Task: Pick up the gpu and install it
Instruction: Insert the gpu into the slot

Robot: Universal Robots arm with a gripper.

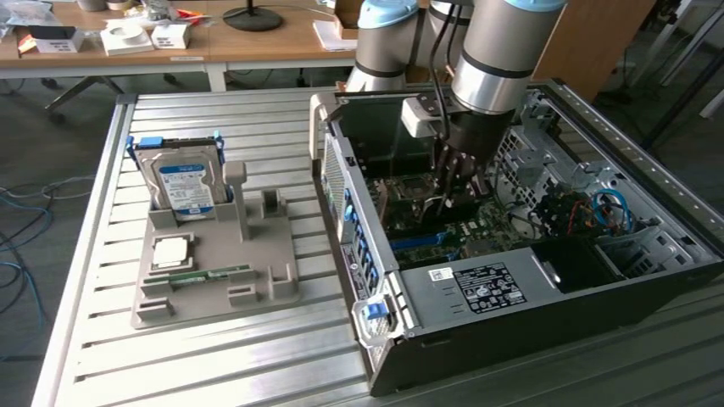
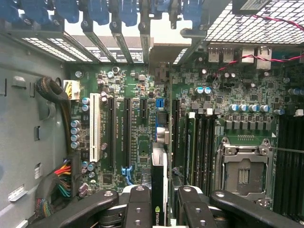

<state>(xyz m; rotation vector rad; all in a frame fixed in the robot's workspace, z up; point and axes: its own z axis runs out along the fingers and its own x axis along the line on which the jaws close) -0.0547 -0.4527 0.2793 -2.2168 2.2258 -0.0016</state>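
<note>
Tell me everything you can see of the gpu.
The gpu is seen edge-on: a thin black card with a green logo near the gripper, whose fingers clamp it from both sides. It stands upright inside the open computer case, above the green motherboard, running parallel to the long expansion slots. Whether it touches a slot cannot be told.

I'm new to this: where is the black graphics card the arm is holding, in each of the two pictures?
Exterior view: the gpu hangs below the arm's wrist inside the open computer case, its outline hard to make out.
Wrist view: the gpu stands edge-on, clamped between the two black fingers.
Shared landmark: the green motherboard beneath it.
</note>
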